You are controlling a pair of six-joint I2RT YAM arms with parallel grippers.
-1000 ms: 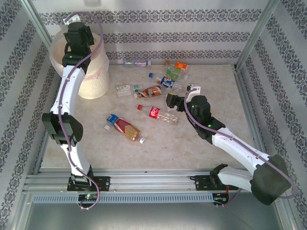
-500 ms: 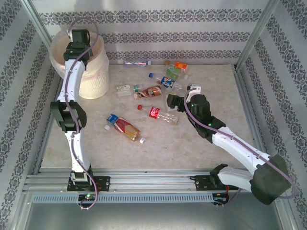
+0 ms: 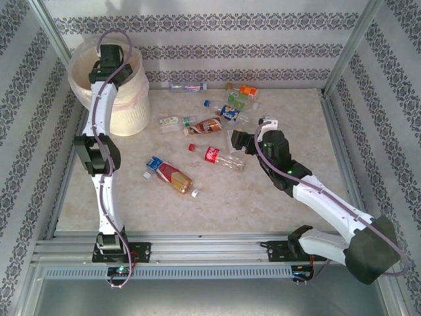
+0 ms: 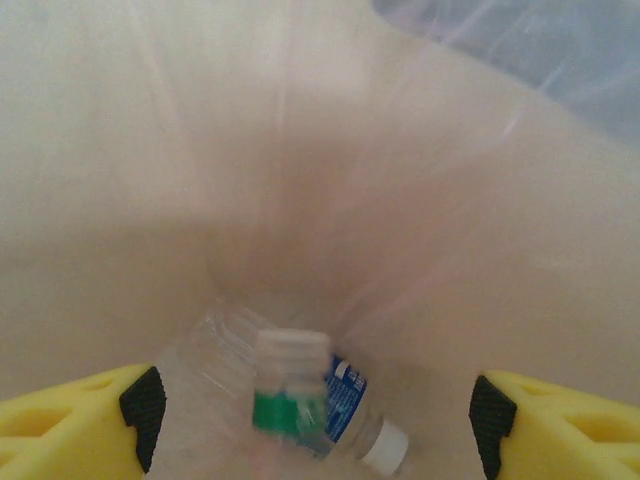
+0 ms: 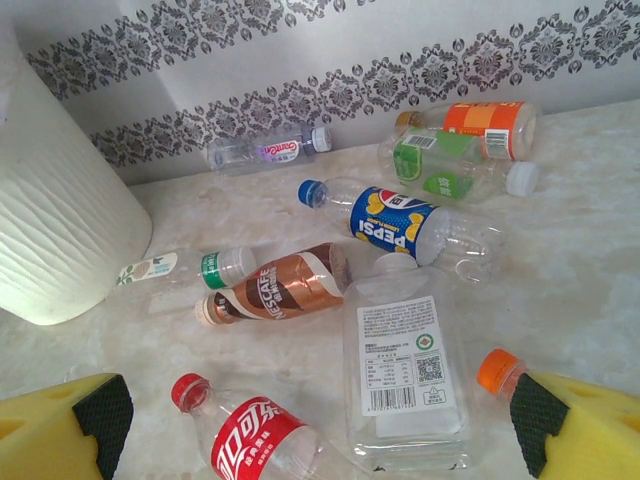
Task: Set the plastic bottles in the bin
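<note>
Plastic bottle (image 4: 292, 395) inside bin (image 4: 300, 150), centred between tips of spread left claw (image 4: 318, 408).

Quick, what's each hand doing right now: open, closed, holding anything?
Left hand: open, holding nothing, over the bin.
Right hand: open, holding nothing, over a white-labelled bottle.

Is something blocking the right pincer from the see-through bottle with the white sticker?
No, nothing visible is in the way. The right pincer is open, and the white-label bottle lies flat straight ahead of its gap. The red Coca-Cola bottle lies beside it, not in front.
</note>
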